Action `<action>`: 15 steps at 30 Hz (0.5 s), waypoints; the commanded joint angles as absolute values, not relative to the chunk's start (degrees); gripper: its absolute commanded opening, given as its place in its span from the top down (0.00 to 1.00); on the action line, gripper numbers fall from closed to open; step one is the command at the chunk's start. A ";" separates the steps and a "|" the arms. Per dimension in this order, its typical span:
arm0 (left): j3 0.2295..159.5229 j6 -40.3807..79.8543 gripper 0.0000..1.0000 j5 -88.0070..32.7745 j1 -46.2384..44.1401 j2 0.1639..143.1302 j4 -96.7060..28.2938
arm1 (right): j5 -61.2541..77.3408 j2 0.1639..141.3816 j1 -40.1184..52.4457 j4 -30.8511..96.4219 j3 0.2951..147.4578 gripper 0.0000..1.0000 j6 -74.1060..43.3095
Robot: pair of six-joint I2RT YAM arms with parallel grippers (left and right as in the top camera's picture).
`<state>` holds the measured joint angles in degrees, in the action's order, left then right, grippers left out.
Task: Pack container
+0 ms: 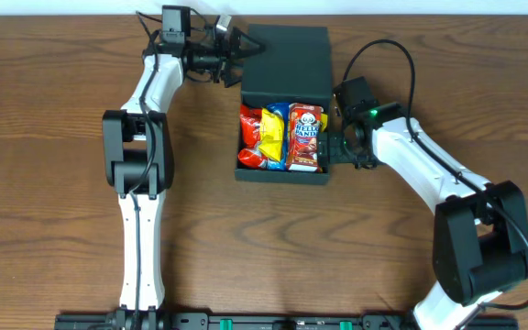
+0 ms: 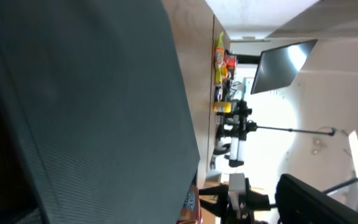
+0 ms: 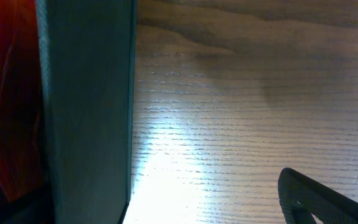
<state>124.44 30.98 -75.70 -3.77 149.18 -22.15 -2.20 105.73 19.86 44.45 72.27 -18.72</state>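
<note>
Mid-table, dark teal container (image 1: 282, 174) with lid flap (image 1: 287, 60) open on its far side, snack packets (image 1: 282, 137) packed inside. Left gripper (image 1: 236, 55) spread wide at the flap's left edge. Right gripper (image 1: 330, 147) spread too, just beside the container's right wall.

A dark brown wood-grain table (image 1: 44, 183) is carrying everything, its grain running left to right, and a pale patch of reflected light is showing on it in the right wrist view, just beside the box wall. The dark teal-green container (image 1: 282, 176) is sitting directly on the wood, toward the far edge and a little right of the middle, with its square base squared to the table edges and its flap lid (image 1: 287, 60) reaching back toward the far edge, though whether the lid is touching the wood cannot be told. A black rail (image 1: 246, 322) is running along the near edge.
</note>
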 commanded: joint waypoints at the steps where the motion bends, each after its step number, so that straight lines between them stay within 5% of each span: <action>1: 125.32 25.28 0.00 -77.58 -3.84 144.18 -22.44 | -2.90 105.67 20.34 44.27 73.28 0.01 -19.27; 5: 125.34 25.45 0.17 -77.65 -3.92 143.87 -22.46 | -3.25 105.67 20.34 44.12 73.28 0.01 -19.27; 15: 125.34 23.66 0.16 -77.73 -5.65 140.55 -22.70 | -3.25 105.67 20.32 43.62 73.28 0.01 -19.27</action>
